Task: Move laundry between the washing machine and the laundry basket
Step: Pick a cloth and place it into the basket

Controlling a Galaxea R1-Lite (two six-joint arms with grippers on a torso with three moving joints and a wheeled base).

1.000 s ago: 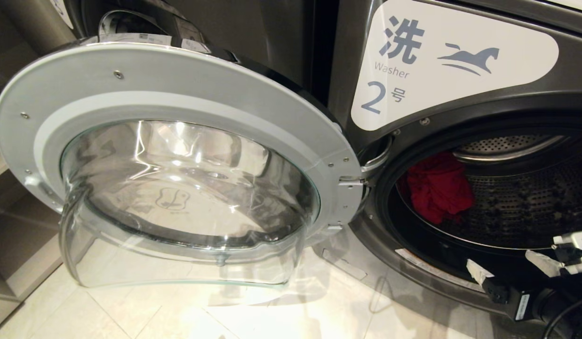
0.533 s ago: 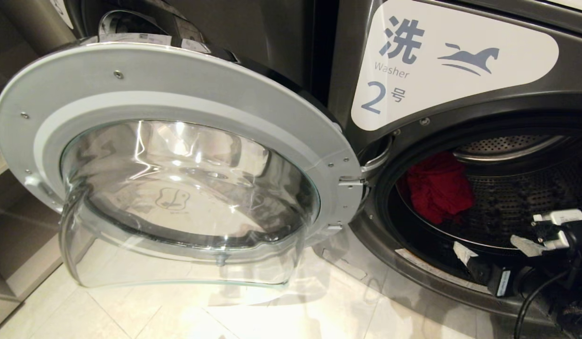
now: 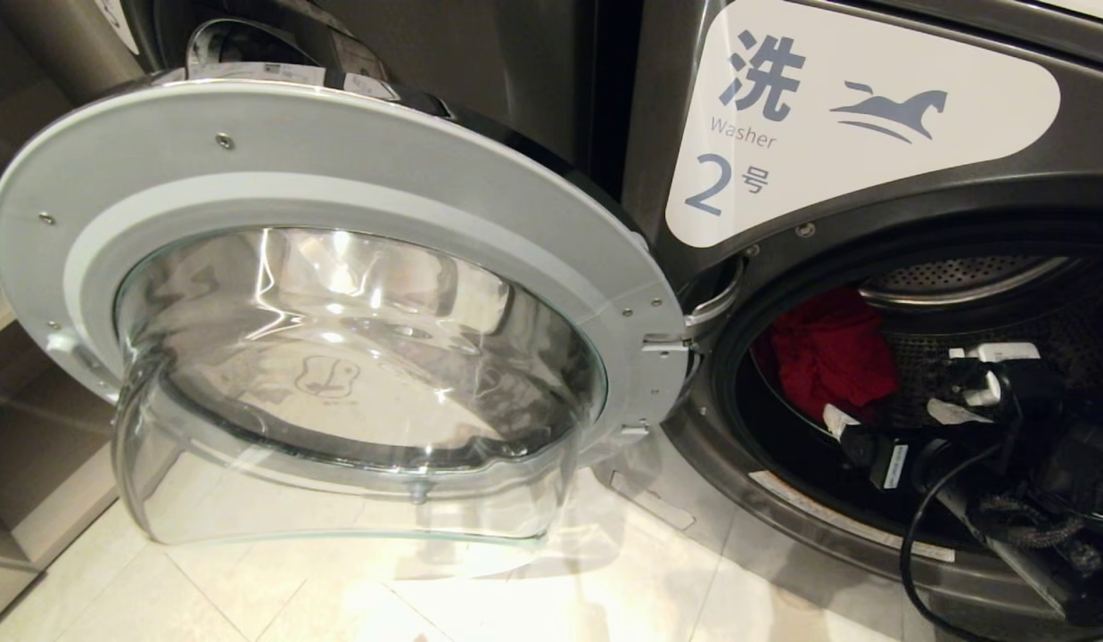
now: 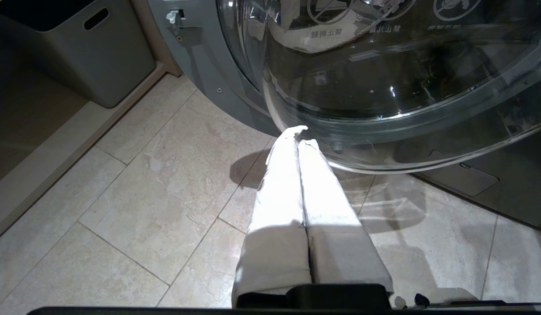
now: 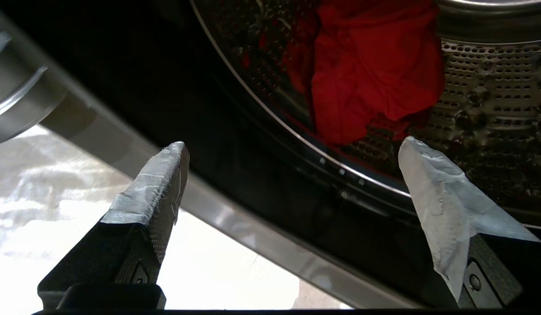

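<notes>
The washer (image 3: 872, 205) fills the right half of the head view with its door (image 3: 337, 294) swung fully out to the left, so the drum mouth at the right of the frame is clear for an arm to go in. The one piece of laundry in sight, a red cloth (image 3: 827, 352), lies crumpled against the left wall of the drum (image 3: 988, 383), just inside the rim, at centre right of the frame. The right claw (image 3: 894, 415) sits at the lower right of the frame, at the drum's lip, just right of and below the cloth; its jaws are spread wide, and in the right wrist view the two taped fingertips (image 5: 163, 175) stand far apart with the cloth (image 5: 375, 74) above and between them, not touched. That spread suits a loose bundle: a wide mouth can take in a fold of fabric, so this looks like the approach before the grasp. The left claw (image 4: 296, 135) is parked low over the tiled floor (image 4: 143, 188) beside the door glass, pressed closed on nothing, out of the way. A grey bin (image 4: 91, 52) stands in the upper left of the left wrist view, perhaps the basket.
</notes>
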